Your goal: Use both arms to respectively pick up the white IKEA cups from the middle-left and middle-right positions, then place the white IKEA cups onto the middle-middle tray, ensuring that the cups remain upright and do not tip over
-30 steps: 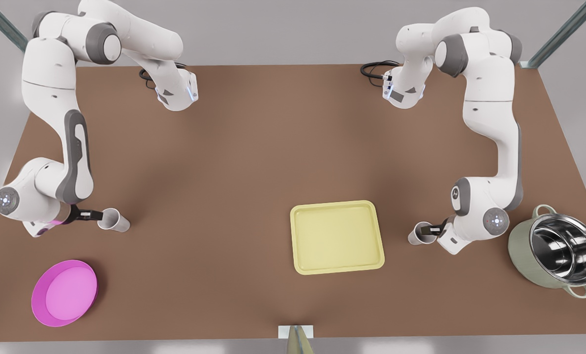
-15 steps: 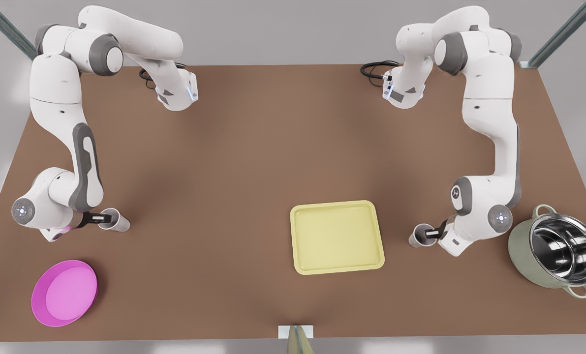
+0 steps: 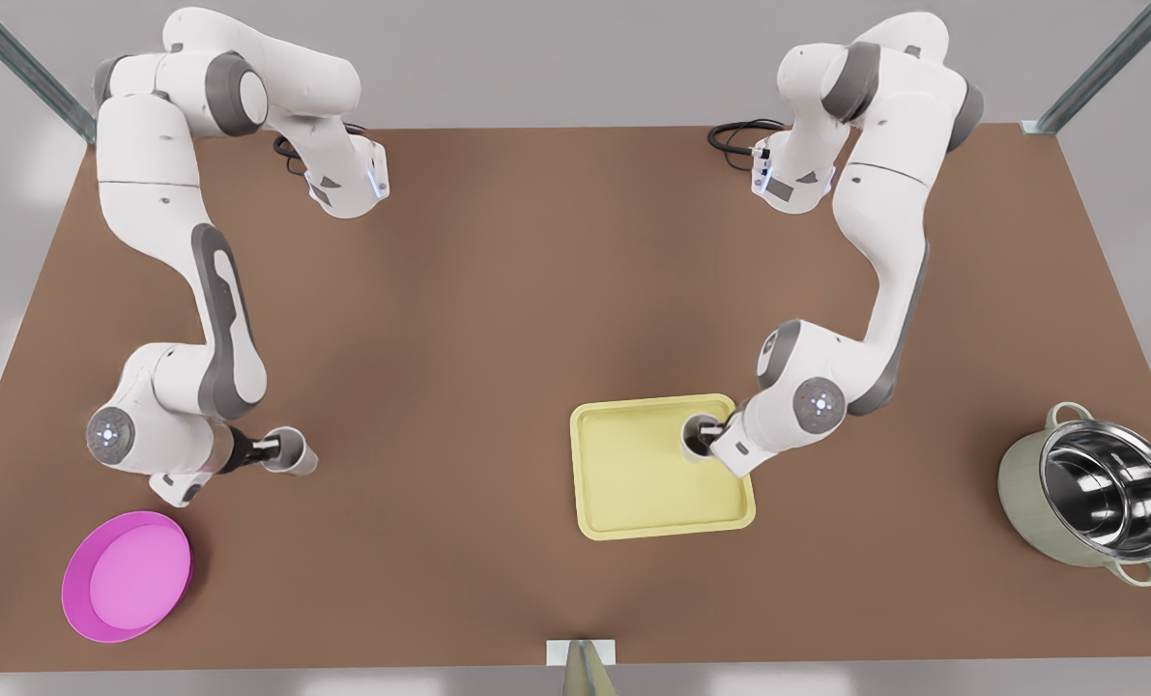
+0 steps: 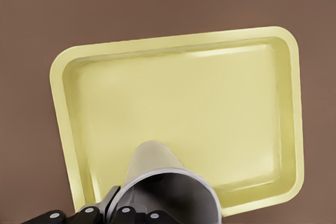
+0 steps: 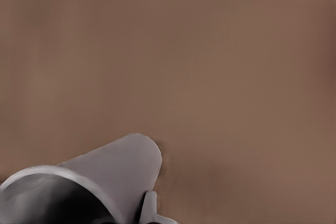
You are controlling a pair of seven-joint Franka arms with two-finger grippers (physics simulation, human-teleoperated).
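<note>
My left gripper [image 3: 708,437], on the arm at the front view's right, is shut on the rim of a white IKEA cup [image 3: 697,431], which it holds upright over the right part of the pale yellow tray [image 3: 633,483]. The left wrist view shows that cup [image 4: 157,163] above the tray [image 4: 210,98] floor. My right gripper [image 3: 268,448], at the front view's left, is shut on the other white cup [image 3: 295,456], upright over bare table. In the right wrist view this cup [image 5: 118,169] sits close in front of brown tabletop.
A magenta-pink plate [image 3: 127,575] lies at the front view's lower left, near the right arm's wrist. A pale green steel-lined pot [image 3: 1087,493] stands at the far right. The brown table [image 3: 498,319] is open between the arms.
The left gripper carried its cup from beside the pot leftward to over the tray. The right gripper moved its cup a short way toward the tray.
</note>
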